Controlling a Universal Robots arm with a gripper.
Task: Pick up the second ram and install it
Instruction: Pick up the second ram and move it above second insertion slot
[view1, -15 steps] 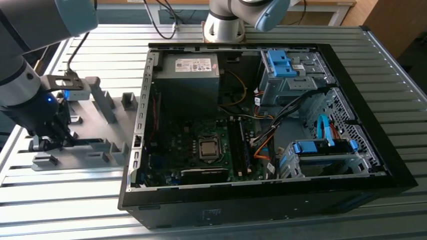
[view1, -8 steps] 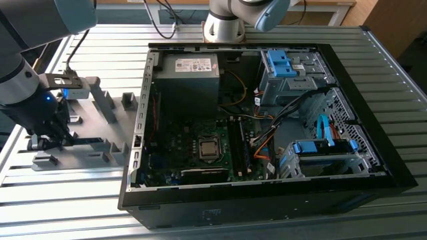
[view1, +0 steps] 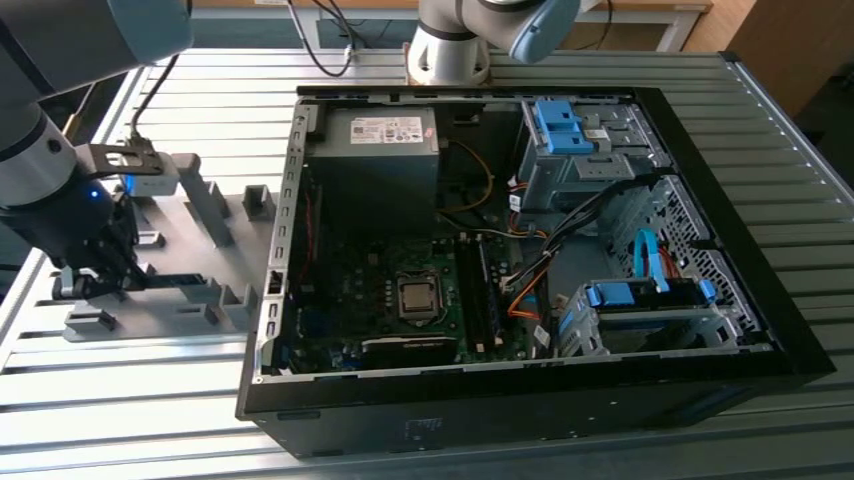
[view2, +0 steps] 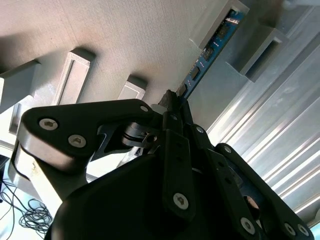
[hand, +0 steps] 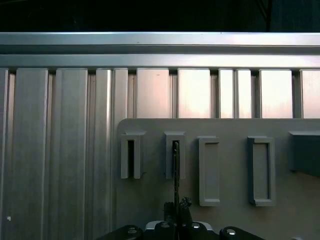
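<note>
ribbed aluminium table, slats running across it, under everything. the second ram stands on its thin edge in the grey fixture tray. its far end, the one with the pale label, sits in the slot of an upright block. in the first wrist view you see it edge-on as 1 dark line running from that slotted block back to the fingertips. the gripper is down on the near end of the stick, its 2 fingers drawn together onto it with no gap showing on either side. the stick is not lifted out; it is seated in its slot. 1 more slotted block stands just beside it on the tray, and 2 solid blocks on the other side. in the exterior view the arm hangs over the tray at the view's left, and the open pc case lies just beside the tray at the view's right, its motherboard facing up.
</note>
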